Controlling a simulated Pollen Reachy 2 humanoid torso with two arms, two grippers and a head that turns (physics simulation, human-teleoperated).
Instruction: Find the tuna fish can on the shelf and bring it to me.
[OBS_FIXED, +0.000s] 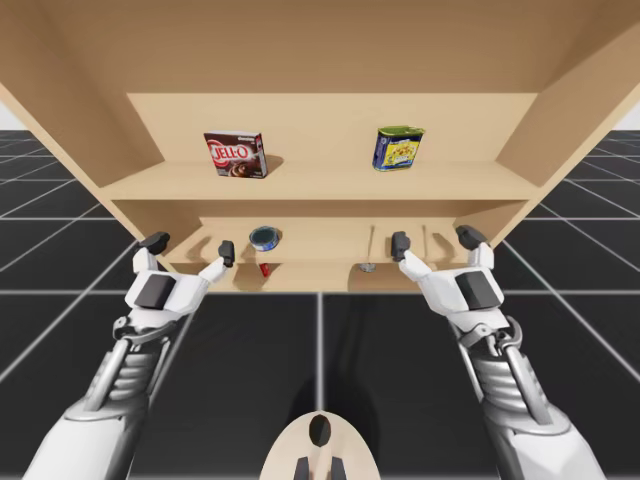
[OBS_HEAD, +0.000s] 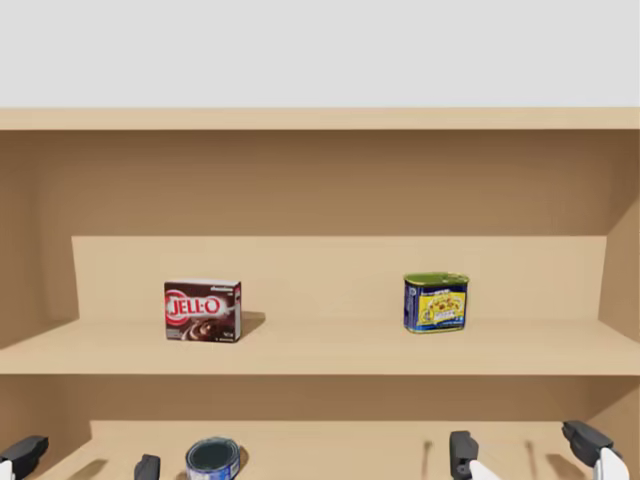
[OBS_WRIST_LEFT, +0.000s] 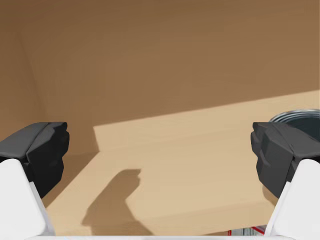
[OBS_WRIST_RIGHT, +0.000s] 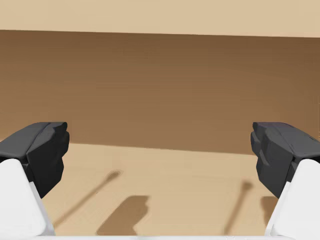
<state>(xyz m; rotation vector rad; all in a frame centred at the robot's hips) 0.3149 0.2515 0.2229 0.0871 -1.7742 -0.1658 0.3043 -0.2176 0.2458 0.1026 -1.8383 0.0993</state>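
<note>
The tuna fish can (OBS_FIXED: 265, 237), low, round and blue with a metal lid, stands on the lower shelf board (OBS_FIXED: 320, 248), left of middle; it is also seen as the can (OBS_HEAD: 213, 460). My left gripper (OBS_FIXED: 191, 246) is open at that board's front edge, just left of the can and apart from it. In the left wrist view the can (OBS_WRIST_LEFT: 297, 117) lies ahead, outside one finger of the open gripper (OBS_WRIST_LEFT: 160, 155). My right gripper (OBS_FIXED: 435, 240) is open at the board's right part, with nothing between its fingers (OBS_WRIST_RIGHT: 35, 150).
On the upper shelf (OBS_FIXED: 320, 183) stand a dark brown and red box (OBS_FIXED: 235, 155) at the left and a taller blue and yellow can (OBS_FIXED: 399, 147) at the right. Below the lower board's front edge show a small red thing (OBS_FIXED: 265, 268) and a grey metal thing (OBS_FIXED: 367, 266).
</note>
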